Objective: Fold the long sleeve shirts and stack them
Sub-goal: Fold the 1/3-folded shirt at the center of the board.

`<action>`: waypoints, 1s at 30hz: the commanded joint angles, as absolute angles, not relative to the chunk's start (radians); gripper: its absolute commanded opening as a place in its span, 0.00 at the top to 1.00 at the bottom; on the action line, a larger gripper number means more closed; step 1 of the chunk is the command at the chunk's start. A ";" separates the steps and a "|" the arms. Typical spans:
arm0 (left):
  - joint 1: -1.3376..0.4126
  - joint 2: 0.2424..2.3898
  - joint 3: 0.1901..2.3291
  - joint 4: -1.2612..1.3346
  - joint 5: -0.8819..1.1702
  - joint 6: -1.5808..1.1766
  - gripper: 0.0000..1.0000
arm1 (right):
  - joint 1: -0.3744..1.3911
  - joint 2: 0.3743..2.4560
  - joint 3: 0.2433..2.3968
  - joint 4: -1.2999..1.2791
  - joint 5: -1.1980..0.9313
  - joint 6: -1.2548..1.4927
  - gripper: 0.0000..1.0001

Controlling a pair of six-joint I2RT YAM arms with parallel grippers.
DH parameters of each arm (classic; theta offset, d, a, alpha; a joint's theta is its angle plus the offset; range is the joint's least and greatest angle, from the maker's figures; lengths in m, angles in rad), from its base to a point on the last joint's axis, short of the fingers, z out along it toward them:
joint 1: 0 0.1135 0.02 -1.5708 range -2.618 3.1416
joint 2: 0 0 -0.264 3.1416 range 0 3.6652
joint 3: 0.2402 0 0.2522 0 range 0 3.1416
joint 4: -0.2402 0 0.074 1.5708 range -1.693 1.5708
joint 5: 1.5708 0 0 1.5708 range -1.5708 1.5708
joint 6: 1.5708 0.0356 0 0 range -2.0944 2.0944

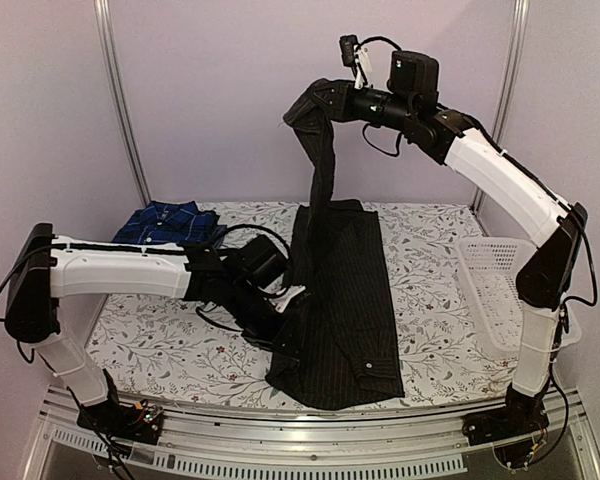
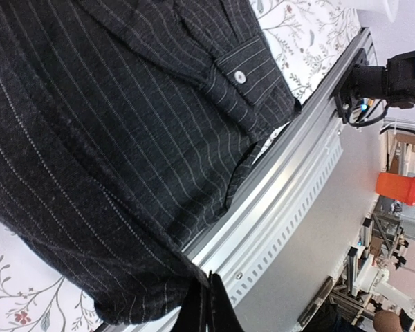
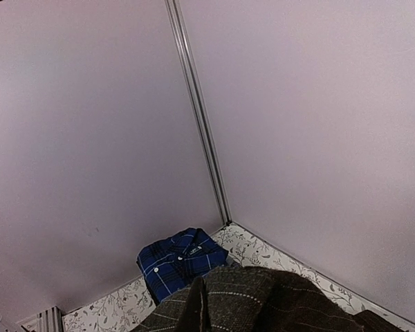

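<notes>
The black pinstriped shirt (image 1: 345,300) lies lengthwise, far to near, on the desk (image 1: 160,345); the right end effector (image 1: 325,100) pinches its sleeve high above the far end, the left end effector (image 1: 280,335) pinches its near left edge low

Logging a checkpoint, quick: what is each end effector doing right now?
Left end effector: closed on the black pinstriped shirt.
Right end effector: closed on the same shirt, held high.

Pale lilac walls (image 3: 318,104), metal corner post (image 3: 199,117), floral-patterned tabletop (image 1: 430,250), aluminium front rail (image 1: 310,425)
</notes>
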State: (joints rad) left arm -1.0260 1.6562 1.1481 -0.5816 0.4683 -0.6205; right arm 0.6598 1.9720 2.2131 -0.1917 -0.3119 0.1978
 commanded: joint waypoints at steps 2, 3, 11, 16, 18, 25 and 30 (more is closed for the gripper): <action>-1.046 1.742 1.250 -0.575 0.506 -0.591 1.00 | 0.648 1.967 2.240 -0.254 -0.288 0.170 1.00; -1.047 1.760 1.266 -0.574 0.511 -0.587 1.00 | 0.647 1.967 2.241 -0.262 -0.287 0.167 1.00; -1.061 1.850 1.321 -0.570 0.549 -0.572 1.00 | 0.643 1.946 2.229 -0.322 -0.264 0.137 1.00; -1.063 1.853 1.309 -0.561 0.556 -0.575 1.00 | 0.643 1.922 2.239 -0.321 -0.244 0.134 1.00; -1.064 1.854 1.311 -0.562 0.559 -0.575 1.00 | 0.643 1.911 2.240 -0.321 -0.234 0.128 1.00; -1.083 1.895 1.342 -0.562 0.574 -0.571 1.00 | 0.642 1.888 2.228 -0.345 -0.190 0.096 1.00; -1.092 1.931 1.359 -0.560 0.577 -0.569 1.00 | 0.643 1.864 2.180 -0.346 -0.153 0.079 1.00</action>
